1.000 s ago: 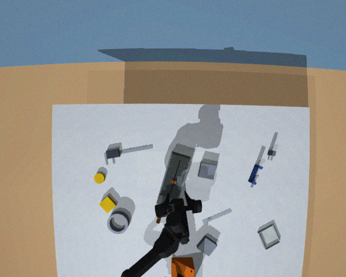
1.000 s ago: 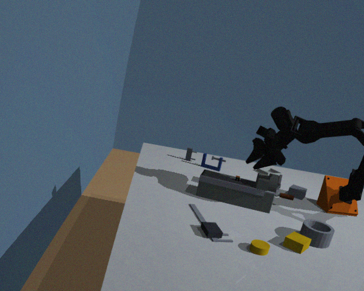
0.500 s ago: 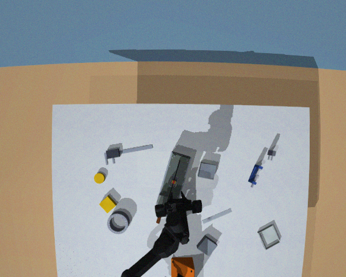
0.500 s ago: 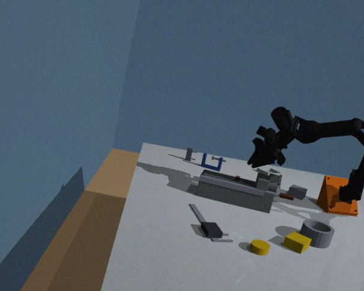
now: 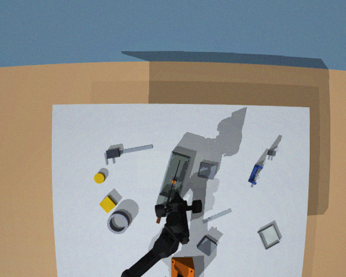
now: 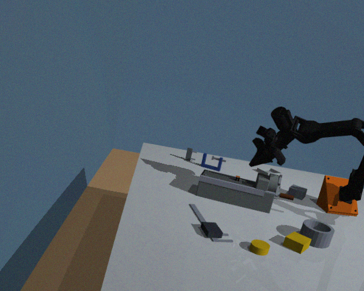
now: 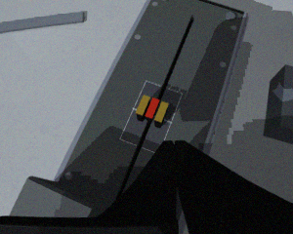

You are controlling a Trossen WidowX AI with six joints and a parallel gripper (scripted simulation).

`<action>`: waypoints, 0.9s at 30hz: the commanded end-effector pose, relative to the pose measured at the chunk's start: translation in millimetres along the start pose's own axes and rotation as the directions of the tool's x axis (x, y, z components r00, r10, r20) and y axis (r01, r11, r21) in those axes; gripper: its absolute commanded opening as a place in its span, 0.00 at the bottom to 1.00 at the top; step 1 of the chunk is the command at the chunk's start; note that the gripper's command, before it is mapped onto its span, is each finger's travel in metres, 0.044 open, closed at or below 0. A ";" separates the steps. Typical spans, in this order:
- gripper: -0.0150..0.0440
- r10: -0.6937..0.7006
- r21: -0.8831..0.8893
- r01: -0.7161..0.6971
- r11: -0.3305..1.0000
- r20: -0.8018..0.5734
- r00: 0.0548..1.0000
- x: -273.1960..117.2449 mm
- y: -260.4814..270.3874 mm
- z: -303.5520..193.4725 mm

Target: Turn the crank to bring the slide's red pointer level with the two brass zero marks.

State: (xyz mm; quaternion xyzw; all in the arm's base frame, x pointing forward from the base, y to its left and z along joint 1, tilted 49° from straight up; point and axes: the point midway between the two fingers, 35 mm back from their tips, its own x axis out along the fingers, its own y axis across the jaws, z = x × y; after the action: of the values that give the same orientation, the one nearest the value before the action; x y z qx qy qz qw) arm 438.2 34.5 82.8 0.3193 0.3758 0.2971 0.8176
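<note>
The grey machine is a long box with a dark slot along its top. The red pointer sits between two brass marks, the left mark and the right mark. In the wrist view it looks level with them, as far as can be told. The crank's brown handle sticks out at the machine's near end. My gripper is shut and empty, above the machine and away from the handle. The rest of the crank is mostly hidden in the top view.
A grey block and a blue clamp frame stand right of the machine. A dark tool, a yellow disc, a yellow block and a grey ring are left.
</note>
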 end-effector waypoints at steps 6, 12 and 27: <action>0.25 0.000 0.000 0.000 1.000 0.000 1.000 0.0 0.0 0.0; 0.39 0.000 0.000 0.000 1.000 0.000 1.000 0.0 0.0 0.0; 1.00 0.000 0.000 0.000 1.000 0.000 1.000 0.0 0.0 0.0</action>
State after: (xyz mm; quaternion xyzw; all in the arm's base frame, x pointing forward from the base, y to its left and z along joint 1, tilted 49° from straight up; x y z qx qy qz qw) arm 438.2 34.6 82.9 0.3195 0.3758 0.2975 0.8174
